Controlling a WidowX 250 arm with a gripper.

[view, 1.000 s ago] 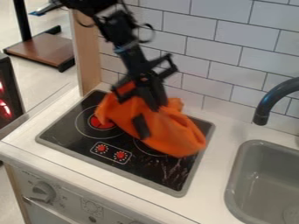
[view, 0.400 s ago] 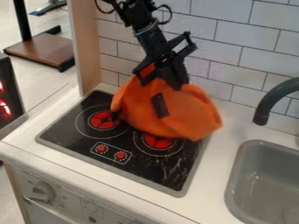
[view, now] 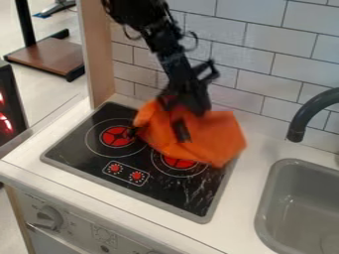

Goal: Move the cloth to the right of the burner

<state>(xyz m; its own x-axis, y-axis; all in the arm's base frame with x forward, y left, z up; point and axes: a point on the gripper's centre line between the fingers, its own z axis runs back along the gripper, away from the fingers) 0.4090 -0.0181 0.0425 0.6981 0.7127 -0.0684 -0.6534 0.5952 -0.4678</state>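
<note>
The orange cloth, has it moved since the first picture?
Yes, the orange cloth has shifted right in the view and toward the tiled wall, partly uncovering the right burner's red centre.

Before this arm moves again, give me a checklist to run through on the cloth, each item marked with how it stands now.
1. Cloth held by the gripper: ok.
2. Cloth past the right burner: not ok, it overlaps the burner's back part in this view.
3. Underside lifted off the stove: cannot tell.
4. Counter on the right to set it on: ok, a white strip runs between stove and sink.
5. Cloth apart from the faucet: ok, a gap shows.
</note>
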